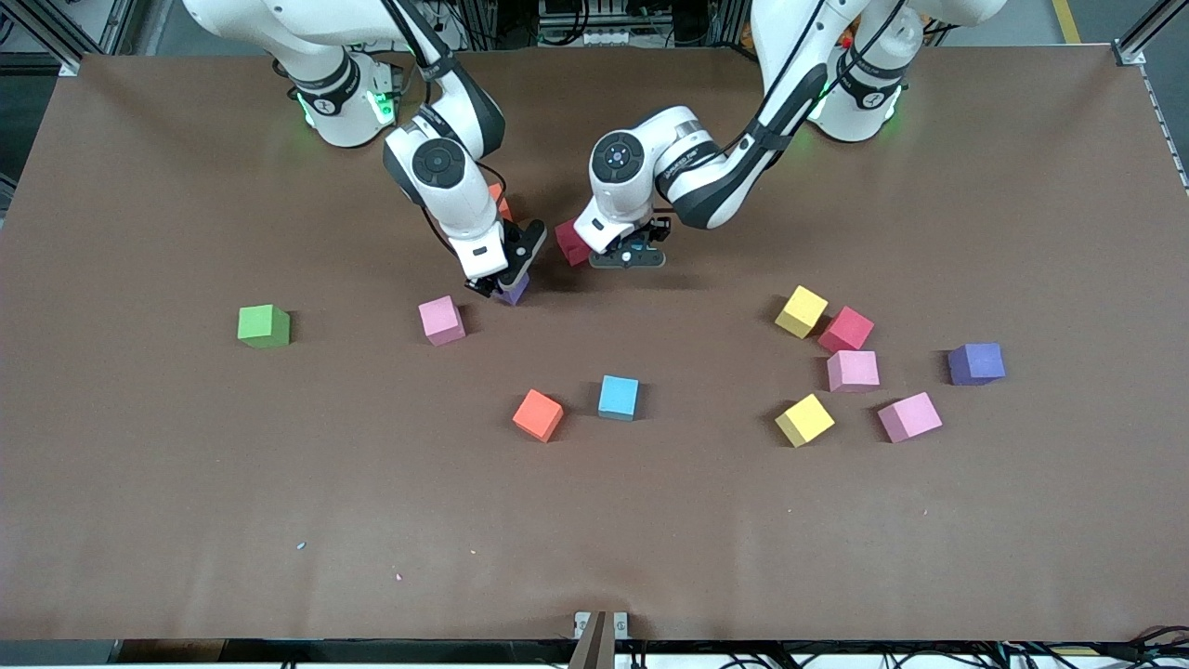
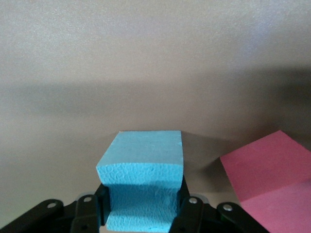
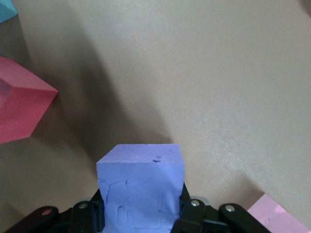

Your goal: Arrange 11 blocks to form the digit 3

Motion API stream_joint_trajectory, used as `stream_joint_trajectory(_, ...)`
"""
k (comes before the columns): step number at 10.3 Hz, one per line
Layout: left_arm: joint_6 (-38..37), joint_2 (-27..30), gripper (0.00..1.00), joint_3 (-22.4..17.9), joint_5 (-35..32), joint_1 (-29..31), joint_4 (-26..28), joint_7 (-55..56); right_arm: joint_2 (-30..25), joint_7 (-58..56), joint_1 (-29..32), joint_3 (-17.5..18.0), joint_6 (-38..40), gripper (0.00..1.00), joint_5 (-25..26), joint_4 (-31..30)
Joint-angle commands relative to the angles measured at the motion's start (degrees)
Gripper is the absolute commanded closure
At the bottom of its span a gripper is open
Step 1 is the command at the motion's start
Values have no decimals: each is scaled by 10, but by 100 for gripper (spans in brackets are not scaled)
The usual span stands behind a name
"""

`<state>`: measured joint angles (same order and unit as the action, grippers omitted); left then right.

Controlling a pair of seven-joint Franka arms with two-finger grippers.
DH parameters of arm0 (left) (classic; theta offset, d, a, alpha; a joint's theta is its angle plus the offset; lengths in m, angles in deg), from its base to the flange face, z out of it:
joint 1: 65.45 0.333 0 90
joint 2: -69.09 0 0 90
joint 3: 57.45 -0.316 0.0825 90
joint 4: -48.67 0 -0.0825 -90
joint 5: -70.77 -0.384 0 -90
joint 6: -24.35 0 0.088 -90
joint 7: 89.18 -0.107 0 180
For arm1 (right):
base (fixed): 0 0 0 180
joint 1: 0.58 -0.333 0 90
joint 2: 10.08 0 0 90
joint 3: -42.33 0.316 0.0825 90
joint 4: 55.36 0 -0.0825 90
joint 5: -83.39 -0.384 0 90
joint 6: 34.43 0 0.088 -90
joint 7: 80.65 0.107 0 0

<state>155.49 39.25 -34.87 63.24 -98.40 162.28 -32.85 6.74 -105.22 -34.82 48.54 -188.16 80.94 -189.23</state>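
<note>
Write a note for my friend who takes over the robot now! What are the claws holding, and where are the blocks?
Left claw: shut on a light blue block, low over the table middle, beside a red block.
Right claw: shut on a purple block, low beside a pink block.
Loose near the middle: orange block, second light blue block.
Toward the left arm's end: two yellow, one red, two pink and another purple, scattered.
Done: no digit shape visible yet.
Left: lay out the whole 3. The green cube sits apart.
</note>
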Motion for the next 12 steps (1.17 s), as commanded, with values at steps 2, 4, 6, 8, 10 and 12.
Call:
stream_joint_trajectory(2, -6, 1, 60, 1, -13, 1, -4, 1, -12, -14, 8, 4, 12, 100, -6, 2)
stream_joint_trajectory(4, -8, 10, 60, 1, -13, 8, 0, 0, -12, -14, 8, 4, 29, 100, -6, 13)
stream_joint_trajectory(6, -9, 21, 61, 2, -13, 21, 9, -8, -12, -12, 8, 4, 46, 100, -6, 25)
stream_joint_trajectory(8, -10, 33, 60, 3, -13, 32, 21, -18, -12, -12, 8, 4, 48, 100, -6, 27)
stream_joint_trajectory(10, -10, 30, 58, 3, -13, 32, 21, -19, -12, -11, 7, 4, 48, 100, -7, 31)
stream_joint_trajectory(12, -8, 25, 57, 3, -12, 28, 20, -18, -12, -11, 6, 4, 48, 100, -6, 35)
